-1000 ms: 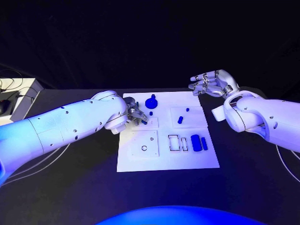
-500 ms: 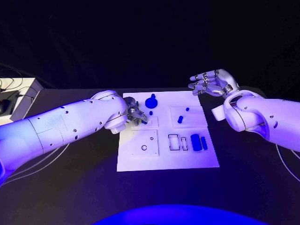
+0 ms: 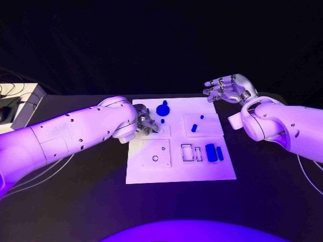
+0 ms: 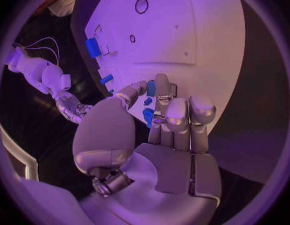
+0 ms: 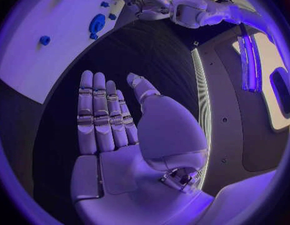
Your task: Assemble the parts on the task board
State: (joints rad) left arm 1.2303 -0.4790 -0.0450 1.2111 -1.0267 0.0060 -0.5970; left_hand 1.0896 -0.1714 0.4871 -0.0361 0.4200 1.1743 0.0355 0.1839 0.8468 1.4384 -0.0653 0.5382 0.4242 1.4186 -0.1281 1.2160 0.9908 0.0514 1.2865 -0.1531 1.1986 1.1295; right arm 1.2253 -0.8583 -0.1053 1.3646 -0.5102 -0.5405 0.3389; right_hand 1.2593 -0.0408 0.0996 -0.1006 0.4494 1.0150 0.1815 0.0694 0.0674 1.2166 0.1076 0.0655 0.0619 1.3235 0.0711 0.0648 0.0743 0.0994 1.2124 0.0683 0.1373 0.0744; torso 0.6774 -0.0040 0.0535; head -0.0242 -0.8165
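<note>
The white task board (image 3: pixel 177 169) lies mid-table. My left hand (image 3: pixel 146 124) is low over its far left part. In the left wrist view a small blue part (image 4: pixel 150 88) sits pinched between thumb and a finger, with two more small blue pieces (image 4: pixel 148 116) under the fingers. A blue knob-shaped part (image 3: pixel 163 108) stands just beyond that hand. A blue peg (image 3: pixel 194 128) lies in the square recess, and two blue blocks (image 3: pixel 214 153) stand at the board's right. My right hand (image 3: pixel 229 89) hovers off the board's far right corner, fingers spread and holding nothing (image 5: pixel 113 130).
A pale box with cables (image 3: pixel 16 107) sits at the table's far left edge. Bare black table (image 3: pixel 82 191) surrounds the board. Rectangular slots (image 3: pixel 191 153) and a round hole (image 3: pixel 156 159) mark the board's near half.
The left hand's fingers have stayed closed over the small blue part near the board's left edge. The right hand stays where it was.
</note>
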